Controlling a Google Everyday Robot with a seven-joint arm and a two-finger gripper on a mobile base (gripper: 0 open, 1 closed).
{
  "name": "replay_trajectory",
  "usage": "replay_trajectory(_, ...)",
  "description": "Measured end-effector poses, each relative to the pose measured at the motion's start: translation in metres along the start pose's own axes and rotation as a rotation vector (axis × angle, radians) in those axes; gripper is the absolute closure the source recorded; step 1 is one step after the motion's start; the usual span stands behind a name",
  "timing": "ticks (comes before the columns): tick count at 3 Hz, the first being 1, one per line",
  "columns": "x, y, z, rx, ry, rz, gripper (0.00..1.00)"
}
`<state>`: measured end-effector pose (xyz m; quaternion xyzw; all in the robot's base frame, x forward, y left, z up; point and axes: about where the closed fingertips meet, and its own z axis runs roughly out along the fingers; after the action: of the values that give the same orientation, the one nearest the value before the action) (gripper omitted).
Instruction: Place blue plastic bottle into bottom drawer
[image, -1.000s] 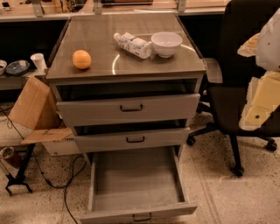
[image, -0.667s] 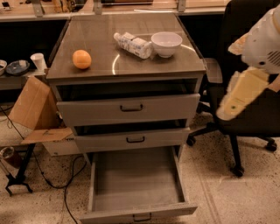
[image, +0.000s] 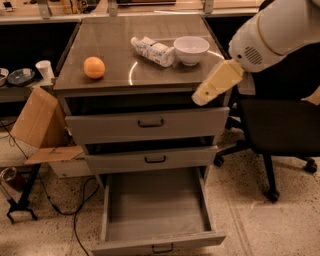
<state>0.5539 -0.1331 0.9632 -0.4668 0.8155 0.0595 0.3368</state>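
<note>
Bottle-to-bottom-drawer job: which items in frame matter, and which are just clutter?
Job:
- blue plastic bottle, lying on the cabinet
- bottom drawer, open
- gripper, at the cabinet's front corner, chair side

Clutter:
- orange
- white bowl
- office chair
- cardboard box
- paper cup

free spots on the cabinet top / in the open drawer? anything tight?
Bottom drawer is pulled out, its tray bare wall to wall. Cabinet top: bare behind the orange at back left, and along the front strip from orange to the gripper, which hangs at the front-right corner. Crowded: back right, blue plastic bottle lying close beside the white bowl.
</note>
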Motion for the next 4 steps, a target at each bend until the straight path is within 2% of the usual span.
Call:
replay_trajectory(1,-0.009,-0.007,-0.001,0.030,-0.032,0.040,0.00)
replay_trajectory(2,-0.009,-0.007,-0.001,0.030,-0.032,0.040,0.00)
replay_trajectory(3,-0.027,-0.008,0.013,0.029,-0.074,0.032,0.00)
replay_trajectory(4,-0.059,-0.020,0.043,0.013,-0.106,0.001,0.00)
